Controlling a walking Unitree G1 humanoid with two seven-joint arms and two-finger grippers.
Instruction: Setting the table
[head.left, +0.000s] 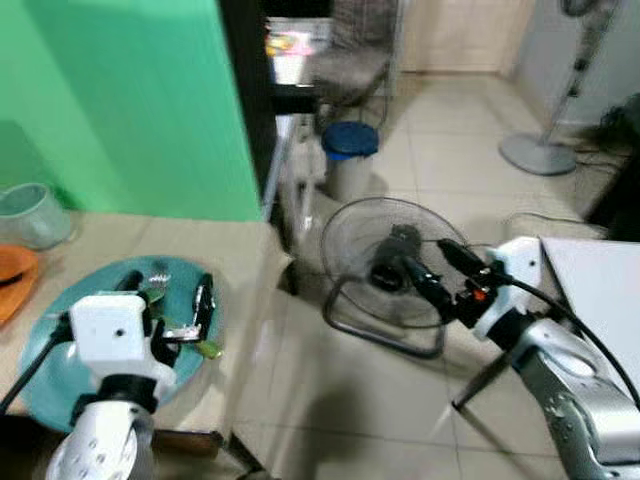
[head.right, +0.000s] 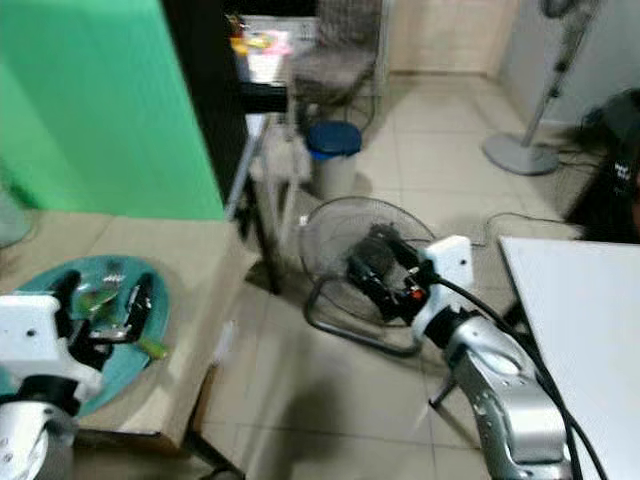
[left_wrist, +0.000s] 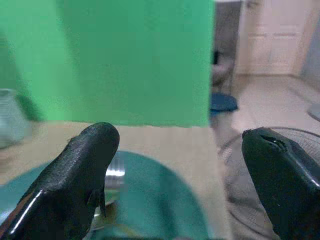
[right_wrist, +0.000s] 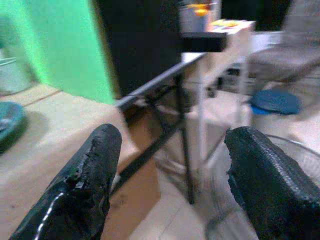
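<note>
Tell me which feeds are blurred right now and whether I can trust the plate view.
Left and right eye views: mildly soft, yet the teal plate and fork read clearly. Left wrist view: fingers sharp, plate smeared. Right wrist view: background motion-blurred.

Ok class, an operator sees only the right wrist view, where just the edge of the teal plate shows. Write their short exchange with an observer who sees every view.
Operator: Is anything on that plate?
Observer: Yes, a fork lies on it.
Operator: Where is the left gripper?
Observer: Over the plate, open, with the fork near one finger.
</note>
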